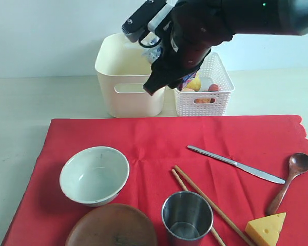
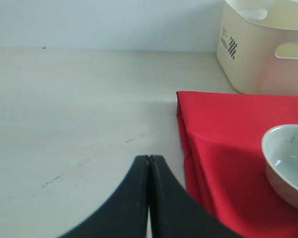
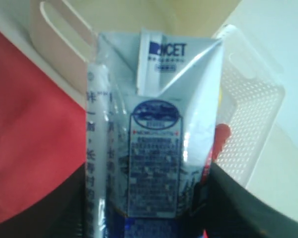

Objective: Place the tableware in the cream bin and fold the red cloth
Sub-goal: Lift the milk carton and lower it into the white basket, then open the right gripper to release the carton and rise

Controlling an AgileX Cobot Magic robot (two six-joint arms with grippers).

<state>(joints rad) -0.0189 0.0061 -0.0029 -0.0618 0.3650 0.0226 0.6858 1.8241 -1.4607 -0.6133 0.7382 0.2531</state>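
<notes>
1. Gripper, right (image 3: 149, 213): jaws set wide and clamped on a blue and white milk carton (image 3: 156, 129), which stands upright between the dark fingers. In the exterior view this arm hangs above the two bins, roughly over the gap between them.
2. Gripper, left (image 2: 149, 161): jaws pressed together, nothing between them. It hovers over bare table (image 2: 64, 124), just beside the near corner of the red cloth.
3. Cream bin (image 1: 128, 97): stands behind the cloth, touching or nearly touching its far edge. The part of the inside that shows holds no tableware; the rest is hidden by the arm.
4. White basket (image 1: 215, 102): just beside the bin, with a lemon (image 1: 195, 83) and other food inside.
5. Tableware, all six pieces, lies on the cloth: bowl (image 1: 94, 174) and wooden plate (image 1: 113, 228) near each other, steel cup (image 1: 187, 215) upright, chopsticks (image 1: 205, 197) beside the cup, knife (image 1: 236, 164) apart, wooden spoon (image 1: 292, 177) near the scalloped edge.
6. Cheese (image 1: 267, 228): also on the cloth, just beside the spoon handle.
7. Red cloth (image 1: 154, 138): spread flat, a few soft creases, plain bright red, unfolded. The left wrist view shows the edge doubled under slightly.
8. Progress, my judgement: early. No tableware binned, no fold made. Food sorting seems to come first, then six pieces into the bin, then folding.
</notes>
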